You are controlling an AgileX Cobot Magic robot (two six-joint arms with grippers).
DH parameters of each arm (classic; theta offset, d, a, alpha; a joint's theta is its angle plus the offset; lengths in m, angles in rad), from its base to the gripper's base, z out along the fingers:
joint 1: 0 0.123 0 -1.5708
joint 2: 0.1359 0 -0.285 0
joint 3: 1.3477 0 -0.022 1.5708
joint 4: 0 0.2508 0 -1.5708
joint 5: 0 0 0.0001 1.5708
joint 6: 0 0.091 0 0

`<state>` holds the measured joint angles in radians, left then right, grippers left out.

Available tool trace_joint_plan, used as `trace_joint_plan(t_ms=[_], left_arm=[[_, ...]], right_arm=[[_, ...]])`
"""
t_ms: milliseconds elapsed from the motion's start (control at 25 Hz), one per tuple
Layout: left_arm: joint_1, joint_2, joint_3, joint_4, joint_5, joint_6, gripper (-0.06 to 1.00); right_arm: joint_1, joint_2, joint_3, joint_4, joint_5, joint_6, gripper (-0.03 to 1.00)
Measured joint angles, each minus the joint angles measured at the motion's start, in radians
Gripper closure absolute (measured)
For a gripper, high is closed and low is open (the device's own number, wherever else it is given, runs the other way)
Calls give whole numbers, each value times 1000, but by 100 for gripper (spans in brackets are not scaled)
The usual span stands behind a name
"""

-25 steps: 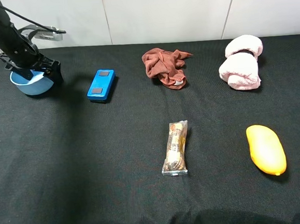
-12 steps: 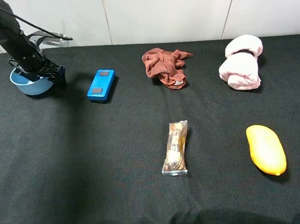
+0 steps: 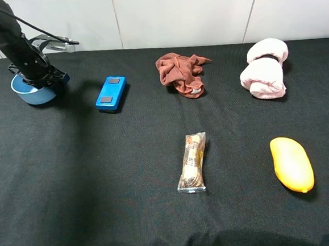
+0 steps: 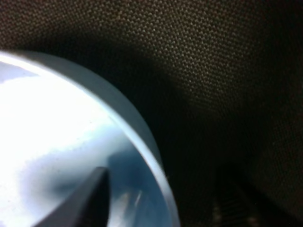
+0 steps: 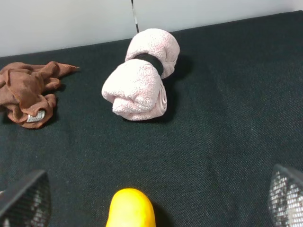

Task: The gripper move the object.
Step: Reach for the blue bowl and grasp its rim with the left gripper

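Observation:
The round light-blue bowl (image 3: 30,93) sits at the far left back of the black table. My left gripper (image 3: 42,79), black jaws on a black arm, is down over the bowl's right side. In the left wrist view the bowl's rim (image 4: 142,127) runs between the jaws: one finger (image 4: 92,201) is inside the pale bowl and the other is a dark shape outside it. A gap shows on both sides of the rim. My right gripper (image 5: 155,196) is wide open and empty above the yellow mango.
A blue rectangular box (image 3: 111,93) lies right of the bowl. A brown cloth (image 3: 179,71) and a rolled pink towel (image 3: 265,68) lie at the back. A snack packet (image 3: 192,162) and a yellow mango (image 3: 292,163) lie nearer the front.
My left arm swung more upright and the gripper shifted slightly left over the bowl, with its outer jaw drawn in closer to the bowl's side. The bowl has hardly moved.

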<state>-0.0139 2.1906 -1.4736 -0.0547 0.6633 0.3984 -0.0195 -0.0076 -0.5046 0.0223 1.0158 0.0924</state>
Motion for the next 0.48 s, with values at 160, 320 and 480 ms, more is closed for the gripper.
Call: trace_joint_plan(t_ms=[160,320,480], left_arm=[[0,0,0,0,0,0,73],[0,0,0,0,0,0,91],[0,0,-2,3,-3,0,94]], right_arm=[[0,0,0,0,0,0,27],[0,0,0,0,1,0,27],[0,0,0,0,1,0,27]])
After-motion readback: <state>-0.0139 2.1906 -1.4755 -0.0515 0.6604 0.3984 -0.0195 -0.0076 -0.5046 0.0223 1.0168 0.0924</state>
